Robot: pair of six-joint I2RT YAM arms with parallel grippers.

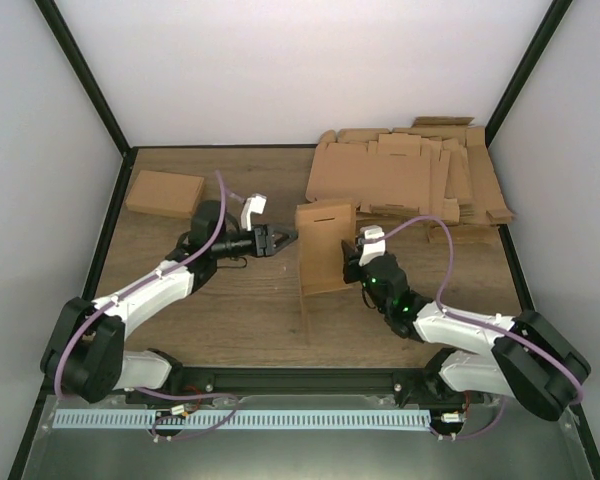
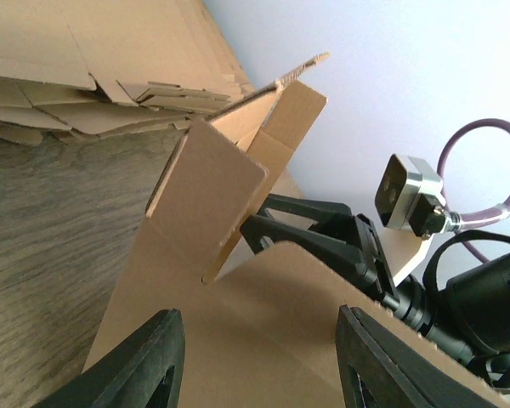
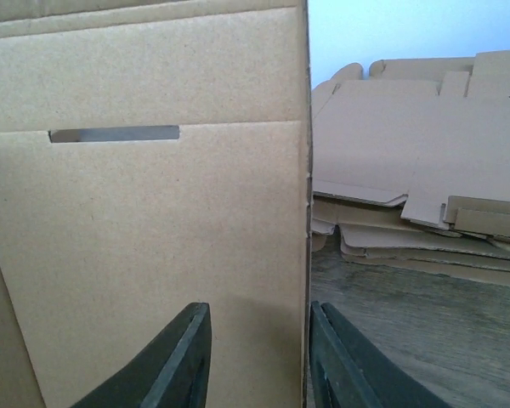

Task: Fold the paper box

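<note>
The paper box (image 1: 325,245) stands half raised near the middle of the table (image 1: 230,300). Its tall panel is upright, and a wide upright panel of the same card runs from its left side toward my bases. I have the box between my two claws.

My left claw (image 1: 283,238) points at it from the left, level with the upper half of the tall panel and just short of its left edge. The jaws stand well apart and clamp nothing. In my left wrist view, brown card fills the gap between the fingers (image 2: 144,365), seen face on. A rounded side flap (image 2: 212,200) rises just beyond them. I cannot tell whether the tips touch the card.

My right claw (image 1: 352,255) sits at the box's right side, close against the tall panel. Its jaws are parted too, with a clear gap between them and nothing pinched. In my right wrist view, the panel's face fills the left of the picture, with a narrow slot (image 3: 115,133) cut across it. The panel's vertical edge runs down just beside the inner side of my right-hand finger, and the other finger lies in front of the face. I cannot tell whether either one touches the card.

Behind the box, at the far right of the table, lies a pile of flat cardboard sheets (image 1: 410,180). A flat brown box (image 1: 165,192) rests at the far left, well apart from everything else.
</note>
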